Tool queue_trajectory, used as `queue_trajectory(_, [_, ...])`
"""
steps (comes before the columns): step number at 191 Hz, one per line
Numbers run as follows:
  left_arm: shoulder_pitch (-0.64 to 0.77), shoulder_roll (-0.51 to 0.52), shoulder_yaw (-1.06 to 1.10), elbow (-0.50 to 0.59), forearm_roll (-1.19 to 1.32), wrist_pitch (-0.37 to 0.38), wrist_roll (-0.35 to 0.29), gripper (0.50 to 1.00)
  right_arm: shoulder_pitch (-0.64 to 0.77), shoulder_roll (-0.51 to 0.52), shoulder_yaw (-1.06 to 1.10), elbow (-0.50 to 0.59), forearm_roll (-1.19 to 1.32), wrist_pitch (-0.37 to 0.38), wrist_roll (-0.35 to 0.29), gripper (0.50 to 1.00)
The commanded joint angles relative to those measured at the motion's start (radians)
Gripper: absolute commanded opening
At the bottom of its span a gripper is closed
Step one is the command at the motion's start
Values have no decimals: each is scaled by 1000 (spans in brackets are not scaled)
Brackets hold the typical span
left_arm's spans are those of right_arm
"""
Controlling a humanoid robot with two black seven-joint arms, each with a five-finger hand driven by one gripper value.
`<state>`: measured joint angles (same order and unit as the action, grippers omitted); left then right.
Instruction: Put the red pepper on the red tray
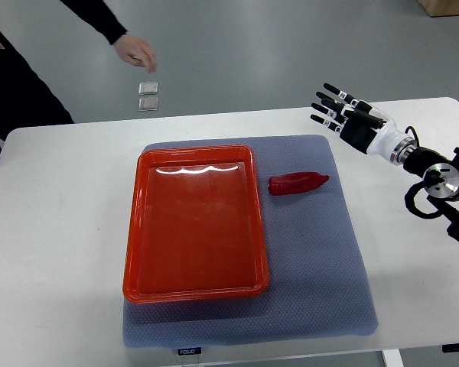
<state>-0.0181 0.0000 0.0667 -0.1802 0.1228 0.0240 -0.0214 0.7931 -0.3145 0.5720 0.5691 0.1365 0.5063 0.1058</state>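
From the top view there is one white rectangular counter (53,229); on it lies one blue-grey fabric mat (329,260), and on the left part of that mat sits one glossy red plastic tray (195,223), rectangular with a raised rim, its inside bare; one red pepper (297,183), long and tapering to a point at its right end, lies flat on the mat just beside the tray's right rim near the far corner, apart from the tray and not inside it; nothing touches the pepper.

One black-and-white right robot hand (344,113) shows, its arm coming in from the picture's right edge over the counter's far right part; its fingers (330,89) are spread and straight, pointing toward the upper left, and they hold nothing; the hand stands well apart from the pepper, beyond the mat's far right corner.

Beyond the counter, on the grey floor (291,46), lie two small silver square plates (148,95), one just behind the other; a person's hand (137,52) in a dark sleeve (96,15) hangs just above them, fingers curled downward; a dark-clothed part of a person fills the upper left edge.
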Motion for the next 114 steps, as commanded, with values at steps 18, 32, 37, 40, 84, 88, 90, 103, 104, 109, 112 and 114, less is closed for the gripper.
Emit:
queue_trajectory(18, [1, 0, 2, 5, 0, 5, -5, 1000, 2, -1, -1, 0, -1, 0, 0, 913])
queue_trajectory(32, [1, 0, 1, 7, 0, 5, -6, 1000, 2, -3, 0, 0, -5, 1, 0, 913])
queue_trajectory(37, [1, 0, -1, 7, 0, 5, -5, 1000, 2, -3, -1, 0, -11, 1, 0, 913])
queue_trajectory(40, [1, 0, -2, 7, 0, 5, -5, 1000, 3, -3, -1, 0, -20, 1, 0, 913])
queue_trajectory(84, [1, 0, 1, 10, 0, 4, -5, 1000, 14, -3, 6, 0, -129, 3, 0, 913])
queue_trajectory(88, [1, 0, 2, 10, 0, 4, -5, 1000, 15, -1, 6, 0, -136, 3, 0, 913])
queue_trajectory(90, [1, 0, 2, 10, 0, 4, -5, 1000, 15, -1, 6, 0, -141, 3, 0, 913])
queue_trajectory(103, [0, 0, 2, 10, 0, 4, -5, 1000, 31, 3, 5, 0, -179, 3, 0, 913])
queue_trajectory(104, [0, 0, 2, 10, 0, 4, -5, 1000, 31, 3, 5, 0, -179, 3, 0, 913])
queue_trajectory(109, [0, 0, 2, 8, 0, 4, -5, 1000, 37, 5, 3, 0, -193, 3, 0, 913])
queue_trajectory(112, [1, 0, 2, 8, 0, 4, -5, 1000, 41, 8, 0, 2, -210, 5, 0, 913])
queue_trajectory(114, [0, 0, 2, 8, 0, 4, -5, 1000, 41, 8, 0, 2, -219, 5, 0, 913])
